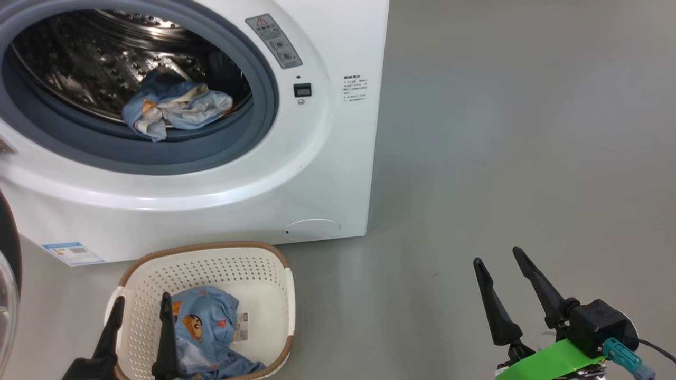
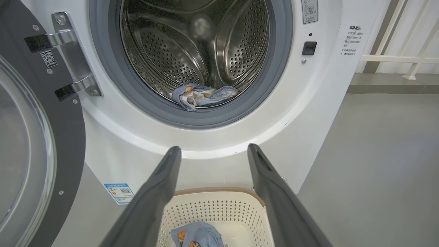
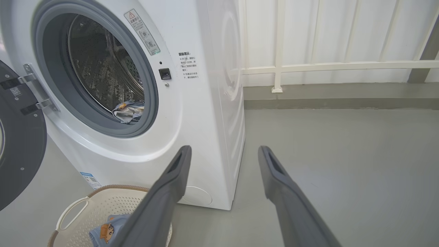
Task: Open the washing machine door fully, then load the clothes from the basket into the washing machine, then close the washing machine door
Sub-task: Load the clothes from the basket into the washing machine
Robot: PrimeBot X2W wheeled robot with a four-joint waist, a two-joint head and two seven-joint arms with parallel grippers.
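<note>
Blue garment [image 1: 214,309] in the basket [image 1: 211,248] sits just beside the left pincer [image 1: 142,300], right by its inner finger [image 1: 167,338]. L arm clearly nearer, jaws spread wide, nothing in them. Bundle's long axis runs from basket centre twd the near rim, roughly along the fingers. Right pincer [image 1: 497,257] also wide open & empty, well apart over bare floor [image 1: 501,158]. Another blue piece [image 1: 174,105] lies at the drum [image 1: 79,58] lip of the washing machine [image 1: 327,174]; door [image 2: 68,144] swung open at L. Writing: warning sticker [image 1: 273,41] w/ red triangle, printed notes [image 1: 355,88], blue sticker [image 1: 73,253] w/ QR, QR tag [image 2: 48,59] on door, all too small to read. Cartoon figure [image 1: 193,320] on the cloth.
</note>
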